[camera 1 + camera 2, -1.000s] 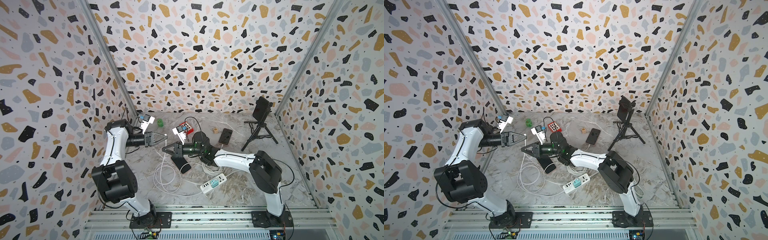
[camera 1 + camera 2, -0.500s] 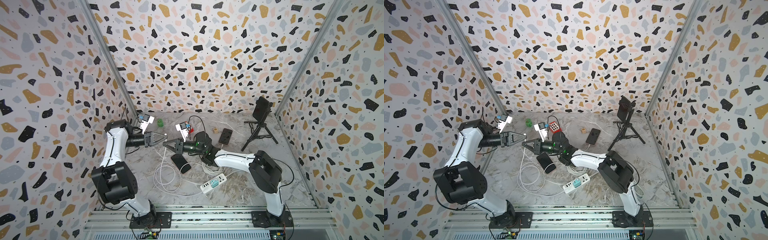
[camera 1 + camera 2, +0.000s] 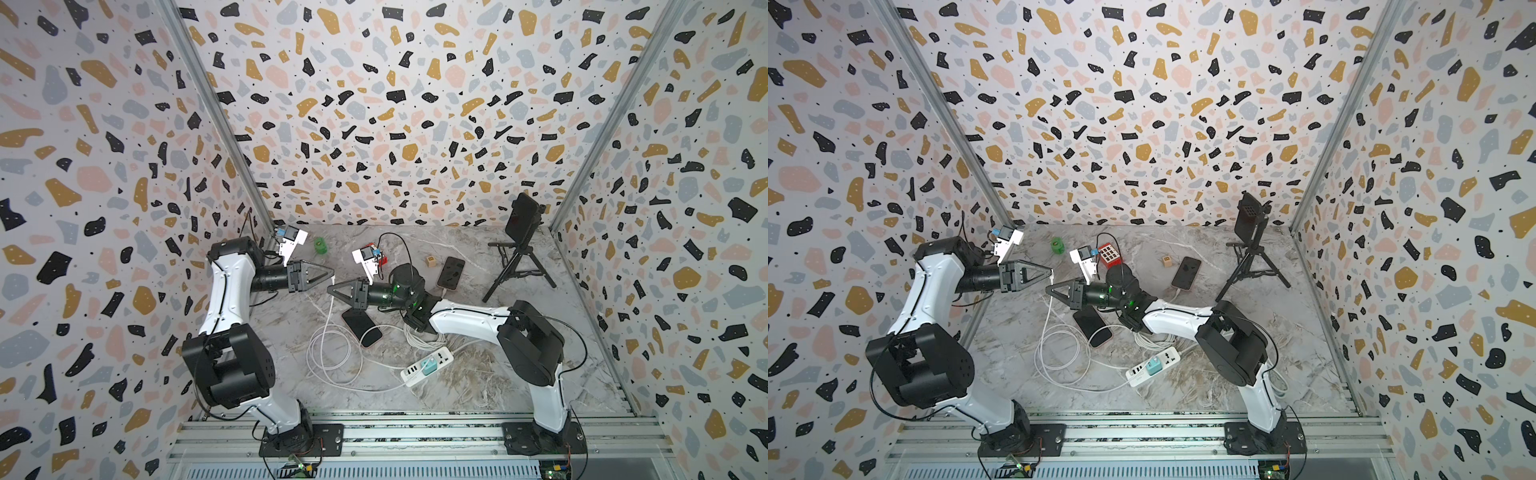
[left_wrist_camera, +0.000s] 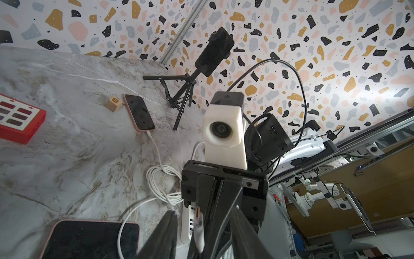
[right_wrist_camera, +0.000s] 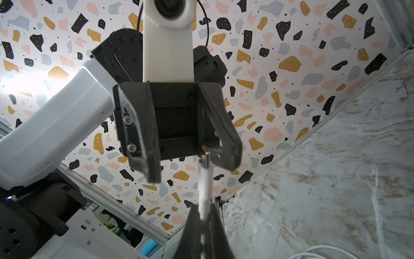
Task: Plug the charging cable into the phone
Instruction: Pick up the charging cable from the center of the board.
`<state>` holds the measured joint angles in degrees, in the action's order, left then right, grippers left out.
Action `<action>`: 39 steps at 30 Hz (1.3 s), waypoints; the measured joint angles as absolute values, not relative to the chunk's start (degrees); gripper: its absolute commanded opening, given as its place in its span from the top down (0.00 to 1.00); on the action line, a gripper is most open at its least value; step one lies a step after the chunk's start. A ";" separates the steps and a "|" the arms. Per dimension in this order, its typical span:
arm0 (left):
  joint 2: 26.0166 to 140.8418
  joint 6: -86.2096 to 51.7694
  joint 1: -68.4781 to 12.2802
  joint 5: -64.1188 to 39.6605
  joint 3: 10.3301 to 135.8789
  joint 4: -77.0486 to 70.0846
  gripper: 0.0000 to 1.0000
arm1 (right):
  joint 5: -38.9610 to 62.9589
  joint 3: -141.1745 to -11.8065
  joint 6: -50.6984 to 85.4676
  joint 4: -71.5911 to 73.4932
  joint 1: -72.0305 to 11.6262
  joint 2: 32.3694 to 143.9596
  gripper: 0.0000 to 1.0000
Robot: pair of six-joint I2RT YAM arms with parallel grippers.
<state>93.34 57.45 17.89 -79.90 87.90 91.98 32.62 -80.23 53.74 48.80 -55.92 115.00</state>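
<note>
Above the marble table [image 3: 291, 324], left of centre, the two grippers meet almost tip to tip. The right gripper [image 3: 331, 289] is clamped on the white charging cable [image 5: 205, 179] just behind its plug. The left gripper [image 3: 331, 272] is unclenched, jaws parted, with the plug tip beside one finger. The pink-cased phone [image 3: 362, 328] lies flat, screen up, beneath the right gripper.
</note>
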 measured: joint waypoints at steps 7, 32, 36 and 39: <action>93.58 57.43 17.89 -79.90 87.90 91.98 0.64 | 34.65 -80.18 54.00 48.84 -56.05 115.00 1.00; 93.58 57.93 18.00 -78.50 87.66 91.94 1.00 | 34.85 -81.93 52.05 43.97 -56.31 115.00 0.97; 93.58 57.84 18.00 -78.52 87.66 91.98 1.00 | 34.63 -81.93 51.81 44.01 -56.31 115.00 0.75; 93.58 57.76 18.00 -78.54 87.66 91.98 1.00 | 34.00 -81.89 52.07 44.64 -56.21 115.00 0.70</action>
<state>93.58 57.76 18.00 -78.54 87.66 91.98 34.00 -81.89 52.07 44.64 -56.21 115.00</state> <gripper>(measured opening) 0.044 0.284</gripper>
